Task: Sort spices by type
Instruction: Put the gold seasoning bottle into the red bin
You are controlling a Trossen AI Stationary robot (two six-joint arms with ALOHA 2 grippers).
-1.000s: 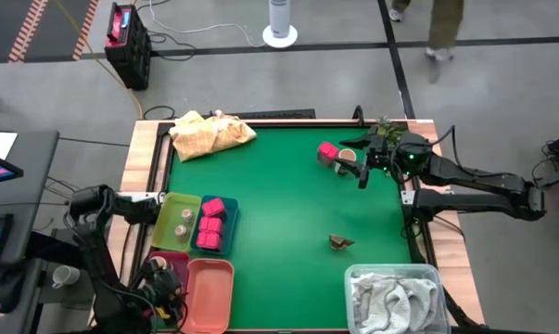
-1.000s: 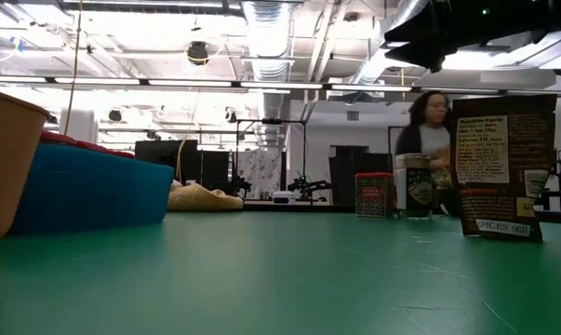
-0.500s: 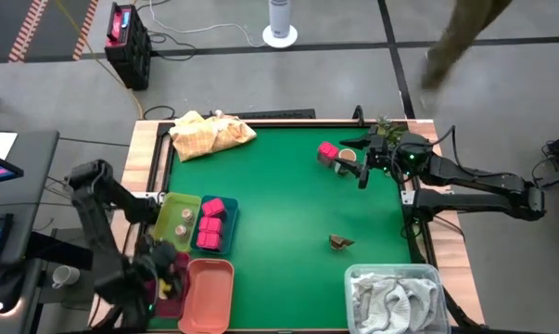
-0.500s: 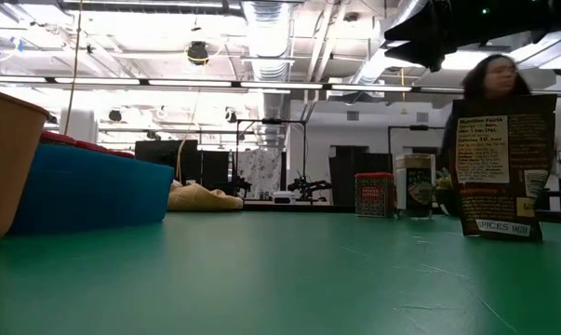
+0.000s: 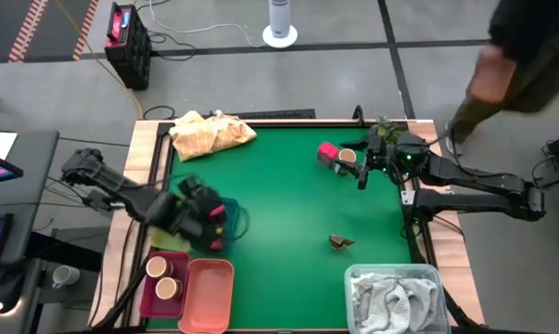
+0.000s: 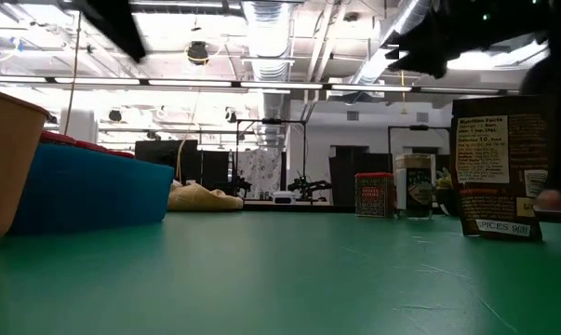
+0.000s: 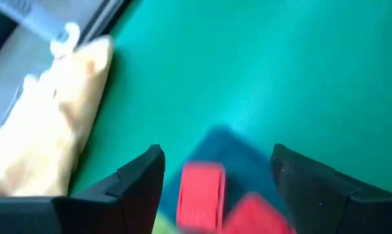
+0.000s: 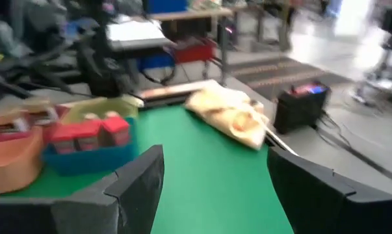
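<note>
In the high view a pink-red packet (image 5: 327, 151) and a tan-lidded jar (image 5: 347, 156) stand on the green table near its far right. My open right gripper (image 5: 362, 173) (image 8: 215, 175) hovers just right of them, touching nothing. A small brown piece (image 5: 340, 242), a dark packet in the low view (image 6: 499, 167), stands on its lower edge farther toward the near edge. My open left gripper (image 5: 208, 221) (image 7: 215, 179) hangs over the blue tray (image 5: 229, 225), where pink-red packets (image 7: 201, 195) lie. Two tan-lidded jars (image 5: 161, 277) sit in the maroon tray.
A salmon tray (image 5: 209, 295) lies near the table's near-left corner, and the green tray (image 5: 167, 240) is mostly hidden under my left arm. The yellow cloth (image 5: 209, 133) lies far left. A bin with a grey-white towel (image 5: 395, 297) is near right. A person (image 5: 525, 46) passes beyond the far right corner.
My left arm has swung up from over the maroon tray at the table's near left, toward the far and right, and now hangs over the blue tray; the maroon tray with its two jars is uncovered. A person has walked to the right behind the table.
</note>
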